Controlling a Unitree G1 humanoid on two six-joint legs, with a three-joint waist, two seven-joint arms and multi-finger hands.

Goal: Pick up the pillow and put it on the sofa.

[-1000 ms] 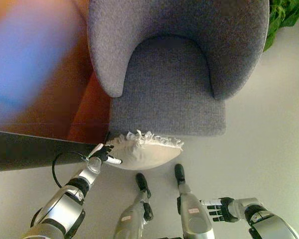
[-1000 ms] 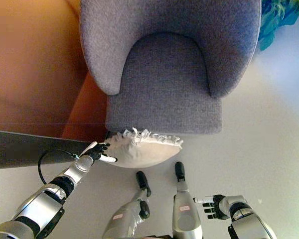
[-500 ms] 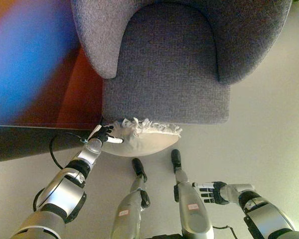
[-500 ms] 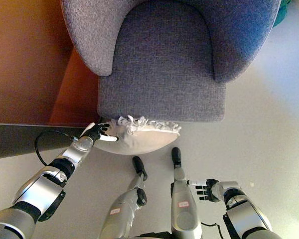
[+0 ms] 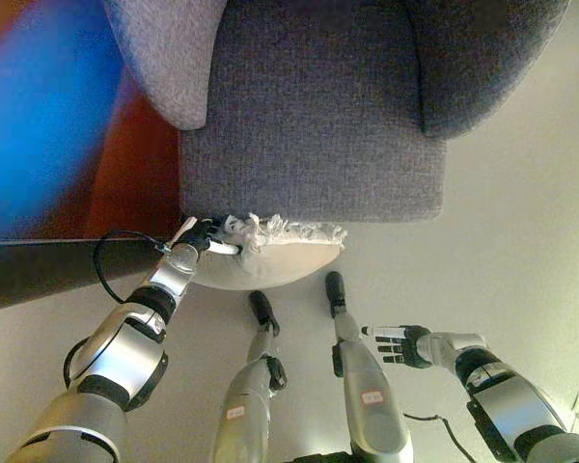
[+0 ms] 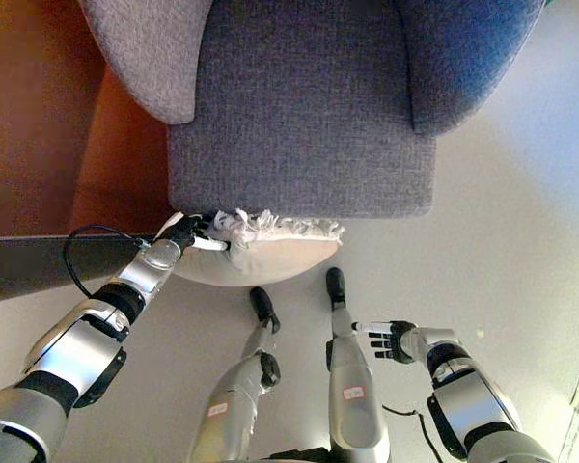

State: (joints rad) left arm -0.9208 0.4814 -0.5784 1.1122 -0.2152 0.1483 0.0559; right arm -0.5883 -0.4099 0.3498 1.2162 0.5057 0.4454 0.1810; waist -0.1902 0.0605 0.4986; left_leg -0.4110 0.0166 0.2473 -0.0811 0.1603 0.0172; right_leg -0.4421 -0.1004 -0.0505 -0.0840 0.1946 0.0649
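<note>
Cream fringed fabric pillow (image 5: 265, 258): lying on floor against grey upholstered sofa (image 5: 314, 125) front, not yet lifted. Left hand (image 5: 201, 238) open at its corner; right hand (image 5: 402, 343) hanging splayed, empty.

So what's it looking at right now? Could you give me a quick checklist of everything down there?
Surface: pale floor.
Job's things: cream pillow with a frilly edge lies on the floor against the front of the grey sofa; nothing lies on the seat.
Clutter: nothing seen.
Hands: left hand at the pillow's left end, fingers on it, grip unclear; right hand open, low at the right, away from the pillow.
Cables: nothing seen beyond the robot's own.
Surroundings: reddish-brown surface left of the sofa, dark strip below it.
</note>
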